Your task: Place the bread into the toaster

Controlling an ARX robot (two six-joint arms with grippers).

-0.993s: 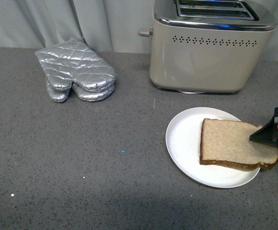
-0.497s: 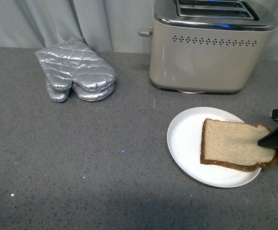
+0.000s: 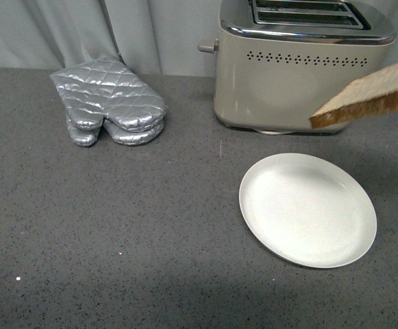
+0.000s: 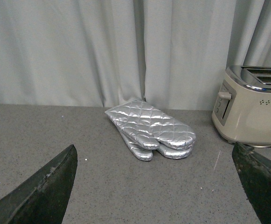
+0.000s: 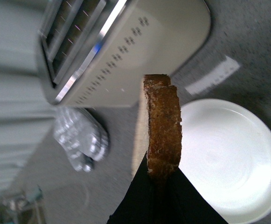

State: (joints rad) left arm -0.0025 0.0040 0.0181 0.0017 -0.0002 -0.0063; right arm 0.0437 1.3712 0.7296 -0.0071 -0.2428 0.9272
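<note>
The bread (image 5: 162, 123) is clamped by one edge between the two black fingers (image 5: 135, 198) of the right gripper (image 5: 159, 172), which are closed on it. The slice is seen edge-on in the right wrist view, its dark crust standing out past the fingertips. Just beyond the fingers and lower down, the white plate (image 5: 233, 158) is seen lying on the grey counter (image 5: 247, 42). Farther out past the bread, the toaster (image 5: 126, 51) is seen with its two slots in sight, and the slice is not yet in either of them.

In the front view the bread (image 3: 366, 92) is held tilted in the air, clear of the plate (image 3: 308, 209) and on the near side of the toaster (image 3: 288, 75); the right gripper itself is cut off by the edge of that view.

The fingers (image 4: 42, 191) of the left gripper (image 4: 154, 145) are spread wide apart above the counter (image 4: 93, 182). Beyond the gap between them a pair of silver quilted mitts (image 4: 149, 126) is stacked on the counter. The toaster (image 4: 252, 107) is seen past the one finger, and a pale curtain (image 4: 79, 46) is hung behind everything.
</note>
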